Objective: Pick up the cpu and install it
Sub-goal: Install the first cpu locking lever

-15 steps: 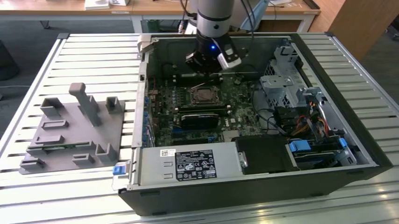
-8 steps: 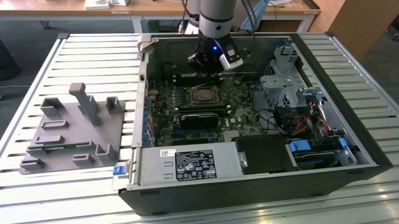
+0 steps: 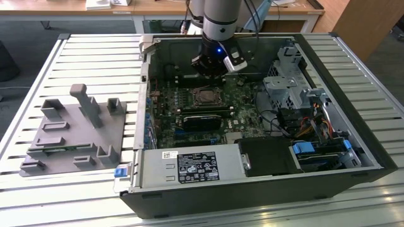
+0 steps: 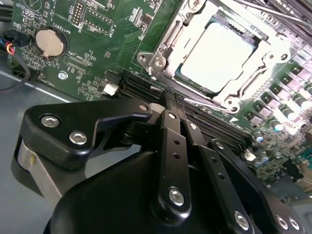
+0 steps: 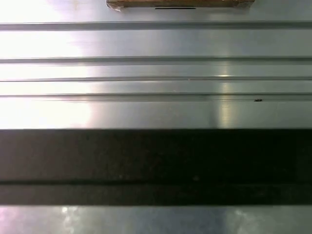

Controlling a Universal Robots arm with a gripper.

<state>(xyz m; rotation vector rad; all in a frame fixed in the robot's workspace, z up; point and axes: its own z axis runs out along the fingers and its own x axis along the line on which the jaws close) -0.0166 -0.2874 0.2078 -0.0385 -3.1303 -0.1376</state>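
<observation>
The cpu (image 4: pixel 219 56), a pale silvery square, lies flat inside the black socket's open metal frame (image 4: pixel 163 51) on the green motherboard (image 4: pixel 97 48). In the exterior view the socket with the cpu (image 3: pixel 205 97) sits in the middle of the open computer case. My gripper (image 4: pixel 171 97) hangs just above the board beside the socket, over the black memory slots, its two black fingers pressed together with nothing between them. In the exterior view the gripper (image 3: pixel 211 78) is at the far side of the socket, under the arm.
A grey fixture plate (image 3: pixel 69 137) with upright holders lies on the slatted table at the exterior view's left. Inside the case are a power supply (image 3: pixel 189 168), a drive cage (image 3: pixel 287 90), cables (image 3: pixel 312 125) and a coin battery (image 4: pixel 50 41).
</observation>
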